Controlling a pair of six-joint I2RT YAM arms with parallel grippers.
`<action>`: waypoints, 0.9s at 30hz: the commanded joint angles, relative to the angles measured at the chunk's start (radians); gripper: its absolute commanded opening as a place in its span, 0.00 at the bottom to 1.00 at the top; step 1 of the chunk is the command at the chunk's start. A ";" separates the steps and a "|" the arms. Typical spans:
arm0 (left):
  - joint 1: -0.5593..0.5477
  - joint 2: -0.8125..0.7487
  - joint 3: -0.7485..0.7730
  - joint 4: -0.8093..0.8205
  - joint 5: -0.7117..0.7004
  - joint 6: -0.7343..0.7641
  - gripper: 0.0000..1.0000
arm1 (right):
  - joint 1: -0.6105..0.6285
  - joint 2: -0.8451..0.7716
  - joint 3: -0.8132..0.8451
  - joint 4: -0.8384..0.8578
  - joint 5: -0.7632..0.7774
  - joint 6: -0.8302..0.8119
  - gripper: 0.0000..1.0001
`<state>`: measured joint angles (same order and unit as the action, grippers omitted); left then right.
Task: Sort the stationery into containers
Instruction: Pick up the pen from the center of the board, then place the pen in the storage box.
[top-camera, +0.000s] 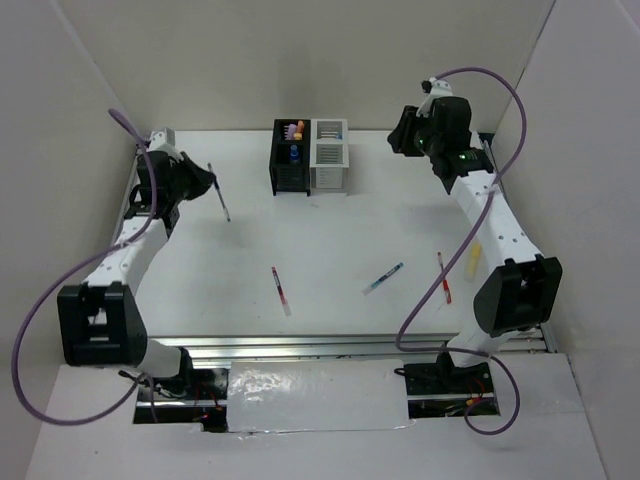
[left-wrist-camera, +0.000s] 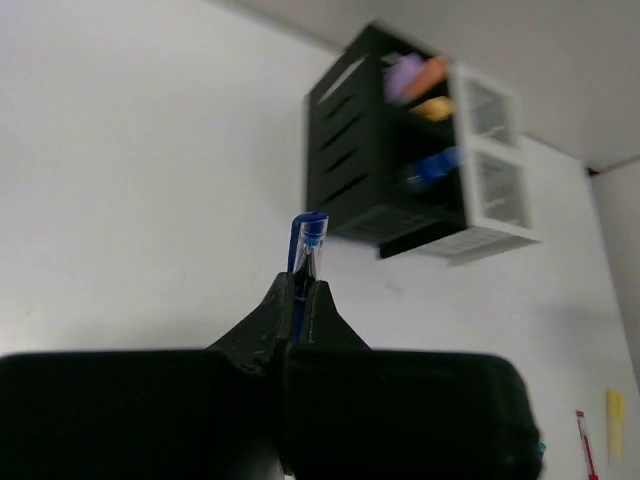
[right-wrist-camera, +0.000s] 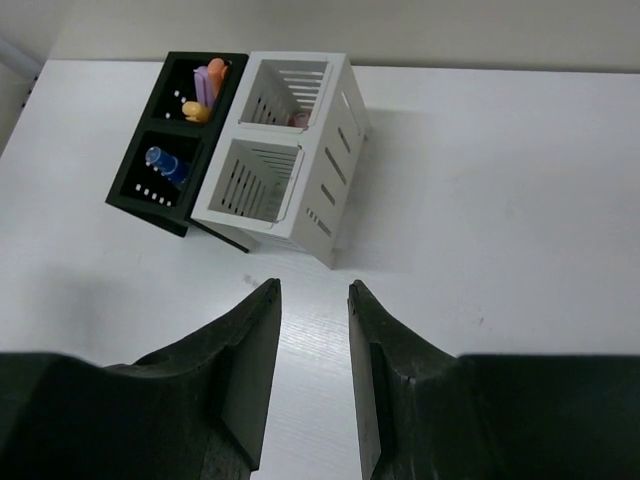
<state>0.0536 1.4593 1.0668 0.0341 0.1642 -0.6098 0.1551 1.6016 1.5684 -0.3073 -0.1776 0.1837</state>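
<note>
The left tool (left-wrist-camera: 300, 300) is clamping a blue pen (left-wrist-camera: 308, 245); the right tool (right-wrist-camera: 313, 330) is hanging open over the table (top-camera: 330, 230).
The black box (left-wrist-camera: 350, 170), carrying markers (left-wrist-camera: 415, 75), and the joined white box (left-wrist-camera: 490, 170) are standing ahead of the left tool across bare table. Behind both tools, a red pen (top-camera: 280, 290), a second blue pen (top-camera: 383, 278), another red pen (top-camera: 443, 277) and a yellow marker (top-camera: 474, 260) are lying loose.

no legible text or labels
</note>
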 joint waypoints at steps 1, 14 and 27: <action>-0.081 -0.100 -0.059 0.416 0.129 0.128 0.00 | -0.031 -0.068 -0.037 0.017 -0.014 -0.016 0.40; -0.356 0.255 0.309 0.765 0.178 0.398 0.00 | -0.089 -0.086 -0.071 0.033 -0.028 -0.012 0.40; -0.466 0.659 0.673 0.862 0.117 0.479 0.00 | -0.120 -0.055 -0.065 0.031 -0.046 0.007 0.37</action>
<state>-0.4042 2.0773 1.6711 0.7807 0.3111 -0.1650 0.0418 1.5608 1.4975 -0.3027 -0.2039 0.1890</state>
